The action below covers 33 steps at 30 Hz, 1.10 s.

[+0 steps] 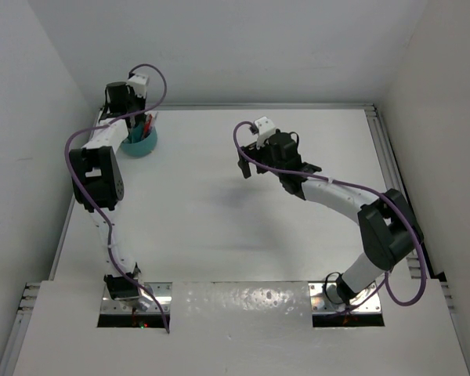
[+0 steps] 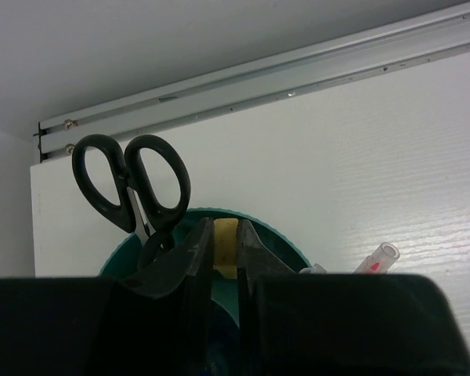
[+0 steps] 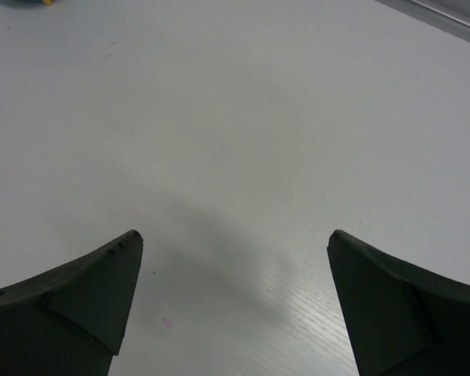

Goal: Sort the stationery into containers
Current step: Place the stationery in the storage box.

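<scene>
The round teal organiser [image 1: 140, 143] stands at the far left of the table. My left gripper [image 1: 135, 124] hangs right over it. In the left wrist view the jaws [image 2: 225, 223] stand close together on a beige block [image 2: 225, 244], inside the organiser's rim [image 2: 286, 237]. Black-handled scissors [image 2: 130, 185] stand handles-up in the organiser to the left of the fingers. A clear pen end with red [image 2: 381, 256] pokes up on the right. Red pens [image 1: 147, 124] show in the top view. My right gripper [image 1: 247, 160] is open and empty above bare table [image 3: 235, 239].
A metal rail [image 2: 282, 74] runs along the table's far edge behind the organiser, with a side wall close at the left. A second rail [image 1: 388, 168] runs along the right edge. A sliver of the organiser [image 3: 27, 2] shows at the right wrist view's top left.
</scene>
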Available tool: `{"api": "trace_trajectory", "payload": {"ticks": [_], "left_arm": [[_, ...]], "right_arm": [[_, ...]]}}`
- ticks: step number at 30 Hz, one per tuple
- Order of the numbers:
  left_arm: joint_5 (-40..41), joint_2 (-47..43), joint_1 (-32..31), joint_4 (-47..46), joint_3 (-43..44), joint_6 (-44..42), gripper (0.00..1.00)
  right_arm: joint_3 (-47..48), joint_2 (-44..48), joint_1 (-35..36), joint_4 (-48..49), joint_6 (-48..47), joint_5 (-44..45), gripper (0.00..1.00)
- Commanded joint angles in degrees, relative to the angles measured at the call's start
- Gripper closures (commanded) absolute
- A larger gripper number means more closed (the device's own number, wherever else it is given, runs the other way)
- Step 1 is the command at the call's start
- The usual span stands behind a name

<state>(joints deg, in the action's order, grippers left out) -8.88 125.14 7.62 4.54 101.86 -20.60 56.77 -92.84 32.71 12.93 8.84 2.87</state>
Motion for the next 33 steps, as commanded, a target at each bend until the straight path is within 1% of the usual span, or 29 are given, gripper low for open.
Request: {"api": "trace_trajectory", "payload": {"ticks": [1, 5, 6, 9, 15, 19, 22, 29, 31, 33], "left_arm": [[-0.7, -2.9, 0.4, 2.2, -0.7, -2.3, 0.95], [-0.6, -2.4, 0.2, 2.4, -0.8, -3.0, 0.86], [-0.7, -2.4, 0.2, 2.4, -0.8, -2.9, 0.81], [-0.7, -2.4, 0.1, 2.3, -0.6, -2.8, 0.75], [-2.2, -2.8, 0.1, 2.8, -0.6, -2.3, 0.67], [-2.3, -3.2, 0.1, 2.7, -0.3, -1.2, 0.66], [-2.7, -3.9, 0.1, 2.5, 2.4, 1.2, 0.64], [-4.5, -7.4, 0.1, 2.7, 10.6, 6.0, 0.54], [-2.4, -8.9, 0.3, 2.8, 13.2, 7.3, 0.5], [1.8, -10.2, 1.3, 4.3, 14.6, 8.7, 0.47]], "right_arm": [[0.7, 2.8, -0.2, 1.2, -0.8, 0.8, 0.01], [0.6, 3.3, -0.1, 1.1, -1.1, 1.1, 0.01], [0.7, 3.3, -0.1, 1.0, -1.2, 1.1, 0.01], [0.5, 3.5, -0.1, 0.8, -1.5, 1.5, 0.01], [0.2, 3.9, -0.1, 0.7, -1.5, 2.0, 0.01], [-0.1, 4.2, -0.2, 0.7, -1.5, 2.0, 0.01], [0.2, 4.7, -0.2, 0.3, -1.7, 2.3, 0.01], [1.8, 5.1, -2.0, -2.7, 0.8, 4.6, 0.01], [2.7, 4.9, -3.4, -4.2, 2.2, 6.4, 0.01], [4.6, 4.6, -5.5, -8.5, 4.9, 7.8, 0.01]]}}
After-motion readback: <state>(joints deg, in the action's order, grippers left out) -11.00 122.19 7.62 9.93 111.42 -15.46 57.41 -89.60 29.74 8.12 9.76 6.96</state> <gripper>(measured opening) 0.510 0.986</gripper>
